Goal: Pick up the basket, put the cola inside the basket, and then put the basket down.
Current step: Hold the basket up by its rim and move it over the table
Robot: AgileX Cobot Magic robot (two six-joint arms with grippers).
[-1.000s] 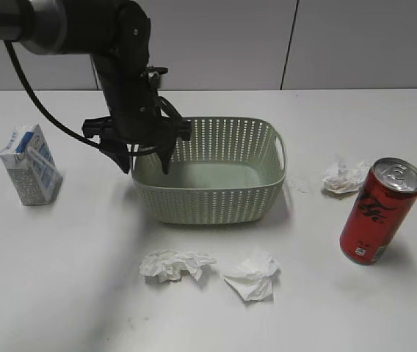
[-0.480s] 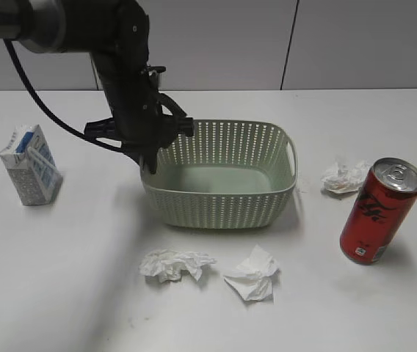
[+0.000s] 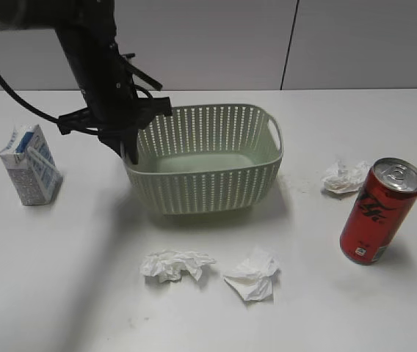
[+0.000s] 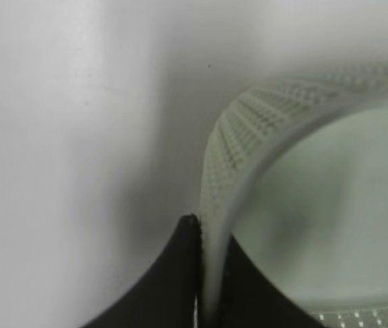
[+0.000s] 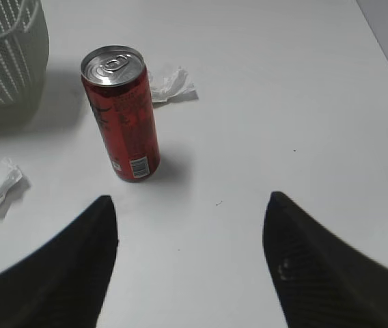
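Left claw (image 4: 204,273) seemingly clamped, right claw (image 5: 190,253) spread wide

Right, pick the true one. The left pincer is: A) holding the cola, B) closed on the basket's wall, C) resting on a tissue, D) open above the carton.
B: the left pincer is shut on the basket wall, one finger either side of it.

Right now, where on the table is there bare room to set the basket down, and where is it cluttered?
Bare table lies front left, between the carton and the front tissues. The back right, behind the cola and the crumpled tissue, is also free. Crowded: the front centre strip below the basket, held by the left gripper.
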